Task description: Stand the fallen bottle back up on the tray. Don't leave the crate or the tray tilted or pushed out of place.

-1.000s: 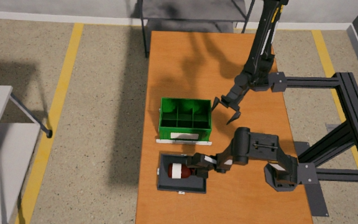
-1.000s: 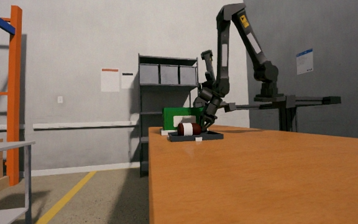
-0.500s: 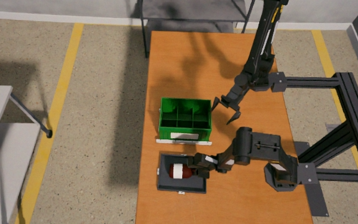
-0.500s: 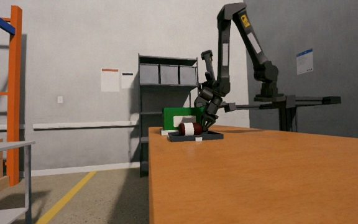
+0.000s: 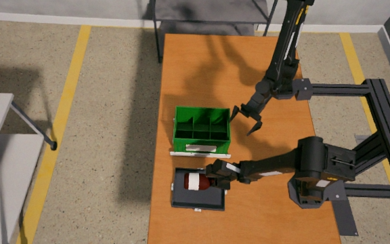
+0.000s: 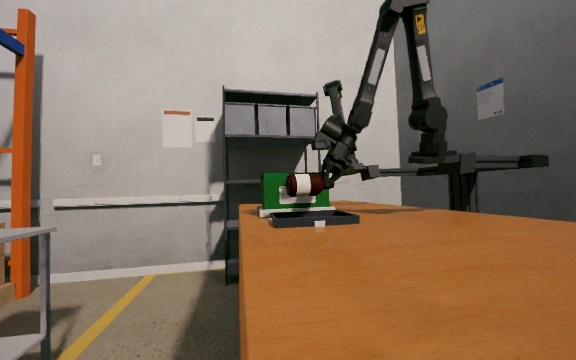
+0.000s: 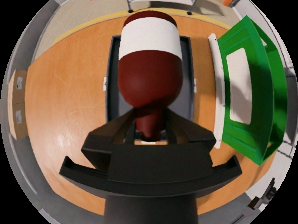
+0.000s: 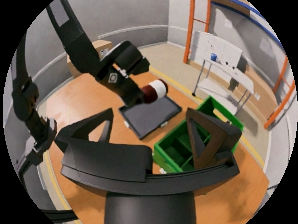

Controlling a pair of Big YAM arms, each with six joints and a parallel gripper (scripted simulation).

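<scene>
The dark red bottle with a white label lies level in the air, a little above the tray. Its base points away from the arms. My left gripper is shut on its neck. The dark tray lies flat on the table. The green crate stands upright beside it, its visible compartments empty. My right gripper is open and empty beside the crate.
A white strip runs along the crate's base on the side facing the tray. The crate and tray stand close together near the table edge opposite the arm mounts. The left arm reaches over the tray's near side.
</scene>
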